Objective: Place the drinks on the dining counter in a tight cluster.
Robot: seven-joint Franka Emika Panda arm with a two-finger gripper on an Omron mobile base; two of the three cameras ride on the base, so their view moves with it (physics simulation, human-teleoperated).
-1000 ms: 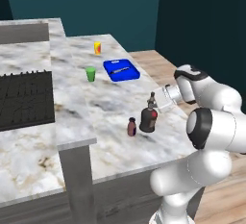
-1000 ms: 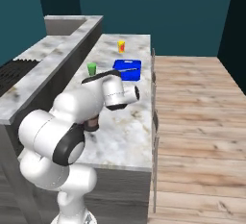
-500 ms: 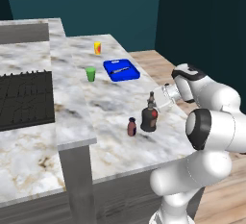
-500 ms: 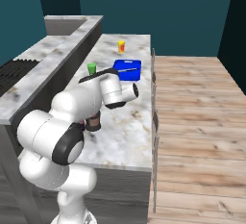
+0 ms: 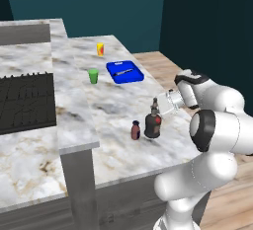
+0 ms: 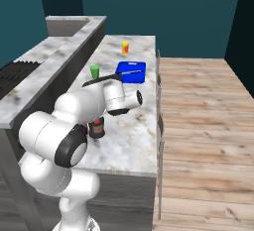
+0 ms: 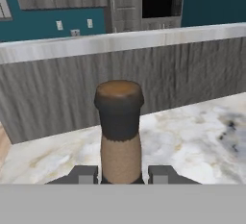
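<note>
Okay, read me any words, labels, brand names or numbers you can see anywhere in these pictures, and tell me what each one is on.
No text can be read.
Red label on the dark brown bottle: too small and blurred, no letters show.
Red mark on the yellow-orange cup: a blur, unreadable.
Blue tray, green cup, maroon bottle: no writing visible.

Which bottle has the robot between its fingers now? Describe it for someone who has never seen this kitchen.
Look at the dining counter, the broad marble top, toward its near edge where the white arm reaches in. The gripper is shut on the neck of the dark brown bottle, squat and round with a red label. The tiny maroon bottle beside it is shorter and plainer.
</note>
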